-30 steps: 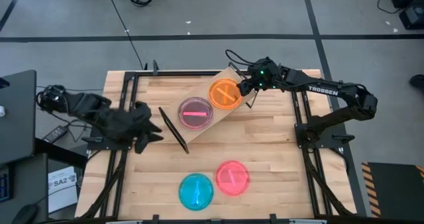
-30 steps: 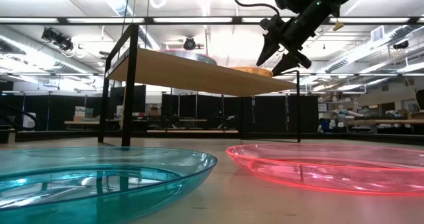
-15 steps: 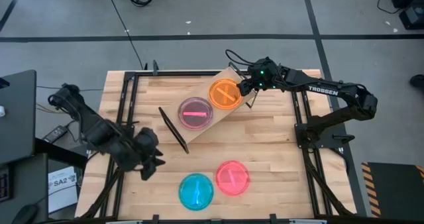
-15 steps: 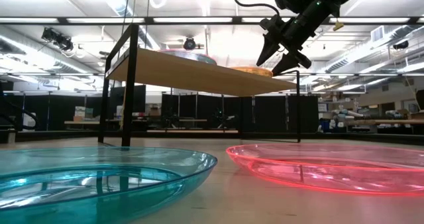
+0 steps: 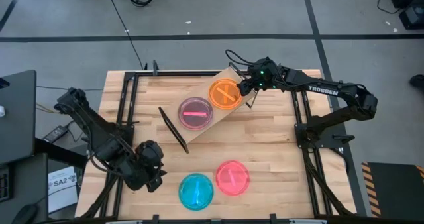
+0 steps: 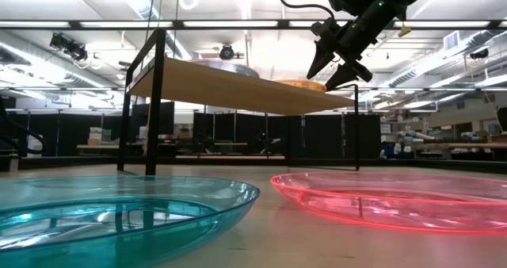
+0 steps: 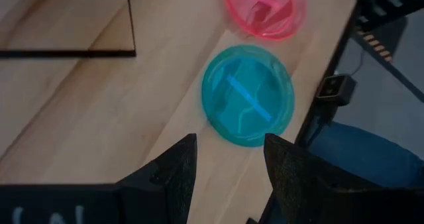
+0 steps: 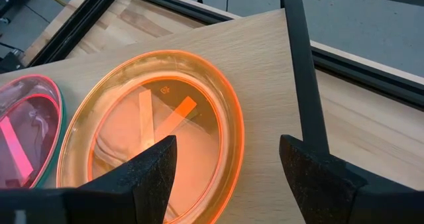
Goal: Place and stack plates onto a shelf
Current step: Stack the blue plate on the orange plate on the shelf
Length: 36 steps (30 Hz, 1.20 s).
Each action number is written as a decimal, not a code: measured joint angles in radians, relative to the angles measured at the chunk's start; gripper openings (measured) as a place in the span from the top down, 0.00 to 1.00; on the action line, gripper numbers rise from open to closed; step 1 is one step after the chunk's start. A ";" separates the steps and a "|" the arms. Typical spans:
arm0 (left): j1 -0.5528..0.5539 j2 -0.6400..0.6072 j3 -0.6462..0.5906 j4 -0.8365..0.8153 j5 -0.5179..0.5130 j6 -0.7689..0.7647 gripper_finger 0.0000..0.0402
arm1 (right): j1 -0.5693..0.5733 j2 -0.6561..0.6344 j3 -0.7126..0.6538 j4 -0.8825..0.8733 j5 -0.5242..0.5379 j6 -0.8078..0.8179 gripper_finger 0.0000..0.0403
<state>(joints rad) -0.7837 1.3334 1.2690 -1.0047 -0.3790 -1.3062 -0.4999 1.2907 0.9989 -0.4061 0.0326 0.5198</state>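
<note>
Risk: the blue plate (image 5: 196, 190) lies flat on the tabletop well clear of the shelf (image 5: 233, 75); spread fingers coming at its low rim could skate it away or into the loose pink plate (image 5: 232, 177) just beside it. Left gripper (image 5: 156, 177) hangs spread and empty near the blue plate. Right gripper (image 5: 244, 89) hovers spread beside the orange plate (image 5: 224, 93) resting on the shelf

Counting now: one shelf (image 5: 218, 111) on the one table (image 5: 265, 144). Two plate spots up there, an orange plate (image 5: 225, 93) far right and a pink-topped stack (image 5: 196, 113) with a green rim showing beneath it. Two loose plates near us: one blue plate (image 5: 196, 190), one pink plate (image 5: 232, 177). Two arms, each with one end effector.
</note>
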 joint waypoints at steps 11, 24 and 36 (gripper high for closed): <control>0.000 0.141 0.000 -0.001 0.075 -0.099 0.54 | 0.000 0.000 0.000 0.000 0.000 0.000 0.32; 0.047 0.278 0.000 0.032 0.121 -0.076 0.54 | 0.000 0.000 0.000 0.001 0.000 0.000 0.32; 0.175 0.356 -0.001 0.124 0.179 0.111 0.54 | 0.000 0.000 0.000 0.001 0.000 -0.010 0.32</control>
<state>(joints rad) -0.6086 1.6890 1.2682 -0.8810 -0.1995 -1.1951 -0.4999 1.2907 0.9989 -0.4053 0.0326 0.5101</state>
